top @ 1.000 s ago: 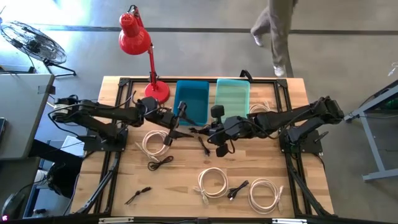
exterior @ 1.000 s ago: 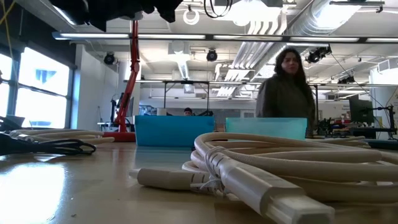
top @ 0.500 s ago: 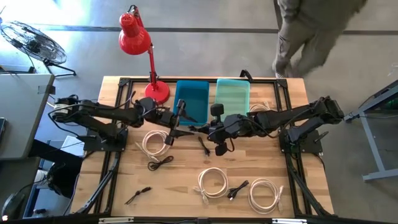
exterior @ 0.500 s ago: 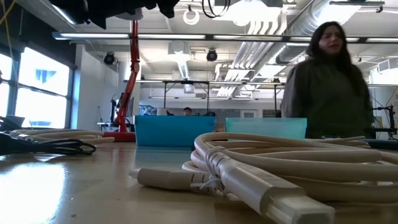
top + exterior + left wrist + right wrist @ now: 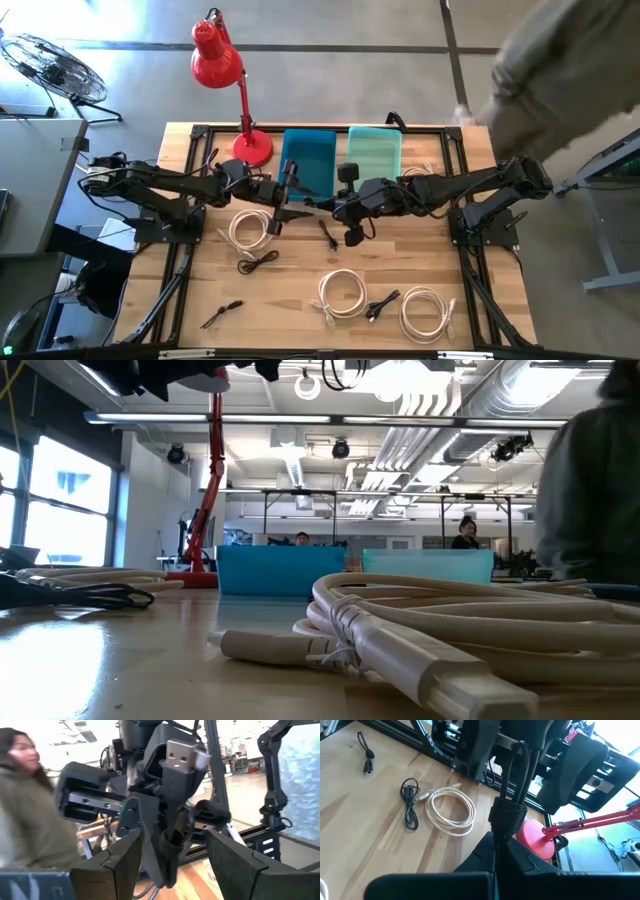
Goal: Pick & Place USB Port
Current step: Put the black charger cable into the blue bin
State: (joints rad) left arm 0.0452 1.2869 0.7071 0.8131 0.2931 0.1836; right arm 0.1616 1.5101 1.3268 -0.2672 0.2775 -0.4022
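My right gripper (image 5: 337, 208) hangs above the table's middle, shut on a bundled black USB cable (image 5: 507, 815). The cable's silver plug (image 5: 182, 756) points away from my left gripper. My left gripper (image 5: 287, 198) faces it from the table's left, open. Its two fingers (image 5: 120, 862) stand on either side of the bundle's looped end (image 5: 169, 851) without touching it. Behind the grippers, a blue bin (image 5: 308, 162) and a teal bin (image 5: 374, 155) stand on the table's far side. My right gripper pinches the cable bundle between its two fingers just behind the bundle's strap (image 5: 506, 822). The fingers come from the table's right, slanting a little down, and lie along the bundle. The bundle sticks out past the fingertips, lifted clear of the table.
A red lamp (image 5: 222, 60) stands at the far left. White cable coils (image 5: 250, 226) (image 5: 343, 293) (image 5: 424, 310) and loose black cables (image 5: 258, 263) (image 5: 327, 233) (image 5: 383, 304) lie on the wood. A person (image 5: 565, 80) leans over the far right corner.
The person beyond the table's far edge has walked toward its far right corner and now stands over it. Both arms have kept nearly still, the cable still held up between them.
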